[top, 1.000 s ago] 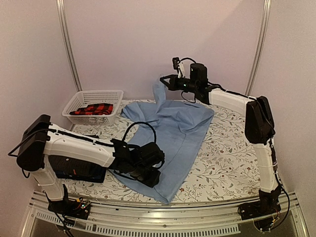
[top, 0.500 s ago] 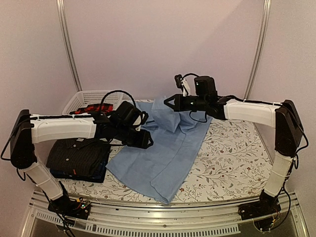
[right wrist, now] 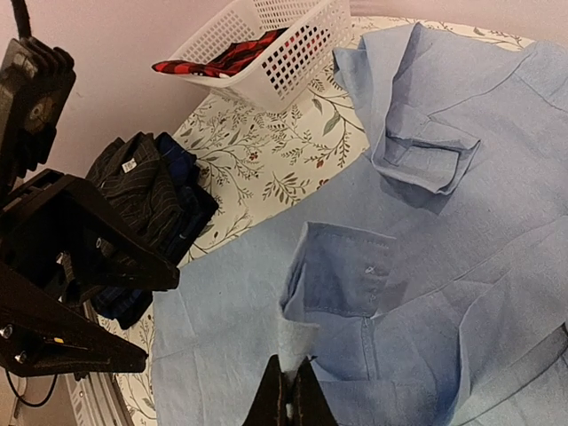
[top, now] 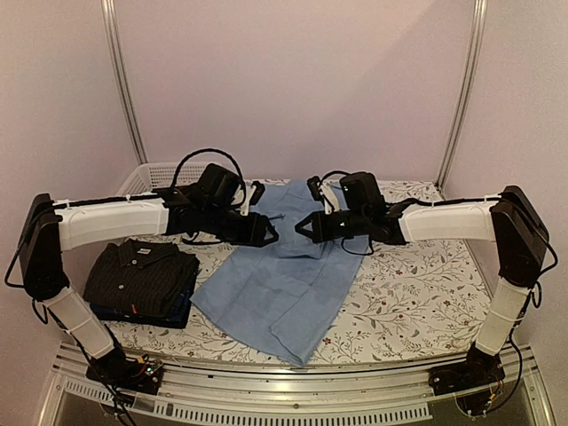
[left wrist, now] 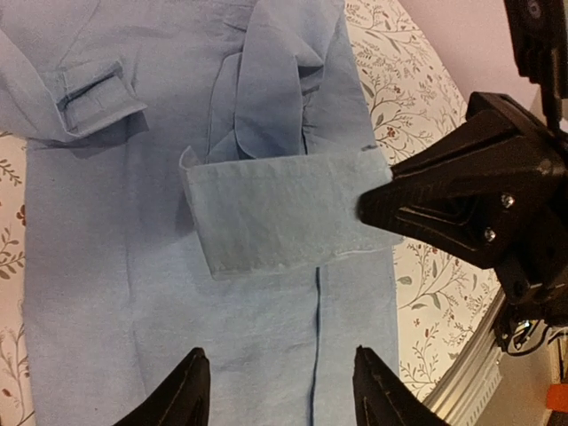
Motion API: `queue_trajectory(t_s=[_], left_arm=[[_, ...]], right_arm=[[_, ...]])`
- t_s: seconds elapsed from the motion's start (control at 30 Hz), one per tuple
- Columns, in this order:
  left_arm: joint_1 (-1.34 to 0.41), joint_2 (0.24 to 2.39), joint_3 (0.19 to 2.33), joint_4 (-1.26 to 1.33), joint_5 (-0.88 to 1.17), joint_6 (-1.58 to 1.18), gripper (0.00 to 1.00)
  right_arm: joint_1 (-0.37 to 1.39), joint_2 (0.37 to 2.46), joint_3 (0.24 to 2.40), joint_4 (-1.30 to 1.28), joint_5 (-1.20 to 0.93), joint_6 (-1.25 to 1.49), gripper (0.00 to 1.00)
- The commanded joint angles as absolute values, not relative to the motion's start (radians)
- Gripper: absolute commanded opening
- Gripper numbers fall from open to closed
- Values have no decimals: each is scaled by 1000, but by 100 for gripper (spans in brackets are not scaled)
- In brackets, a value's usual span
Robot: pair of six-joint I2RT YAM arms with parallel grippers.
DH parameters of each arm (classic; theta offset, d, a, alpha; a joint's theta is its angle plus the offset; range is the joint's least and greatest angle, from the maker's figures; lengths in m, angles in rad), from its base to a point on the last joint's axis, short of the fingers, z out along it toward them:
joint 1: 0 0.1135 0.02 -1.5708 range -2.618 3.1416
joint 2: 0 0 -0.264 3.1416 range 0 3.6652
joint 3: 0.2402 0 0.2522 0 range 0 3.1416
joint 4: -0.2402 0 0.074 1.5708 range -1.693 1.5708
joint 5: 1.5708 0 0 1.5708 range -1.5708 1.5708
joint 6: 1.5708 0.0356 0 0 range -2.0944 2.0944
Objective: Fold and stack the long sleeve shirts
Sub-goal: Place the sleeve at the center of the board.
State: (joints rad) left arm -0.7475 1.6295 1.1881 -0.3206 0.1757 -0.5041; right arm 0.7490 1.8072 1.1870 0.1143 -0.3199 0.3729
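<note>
Light blue shirt [top: 293, 284] lay spread across worktop [top: 417, 284], sleeve cuff [left wrist: 275, 213] folded over front. Right pincer [right wrist: 288, 401] pinched cuff's edge, shut on cloth; left pincer [left wrist: 280, 390] hovered above, jaws apart, empty. Black pinstriped shirt [top: 142, 273] sat folded atop navy shirt [top: 182, 307], near-left.

We see a table [top: 417, 293] covered in a leafy floral print. A light blue shirt [top: 275, 293] lies spread across the middle of the frame, running down close to the table's lower edge. At lower left a dark navy shirt [top: 180, 311] rests folded on the table, with a black pinstriped shirt [top: 142, 275] folded on top of it. At upper left stands a white lattice basket [right wrist: 302, 53].
</note>
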Motion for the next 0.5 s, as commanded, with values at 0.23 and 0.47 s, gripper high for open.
queue_trajectory(t_s=[0.23,0.47], left_arm=[[-736,1619,1096,-204,382,-466,56],[-738,1662,1079,-205,428,-465,59]], right_arm=[[849,1631,900,230,-205,343,11],[908,1560,874,137,-29,338,47]])
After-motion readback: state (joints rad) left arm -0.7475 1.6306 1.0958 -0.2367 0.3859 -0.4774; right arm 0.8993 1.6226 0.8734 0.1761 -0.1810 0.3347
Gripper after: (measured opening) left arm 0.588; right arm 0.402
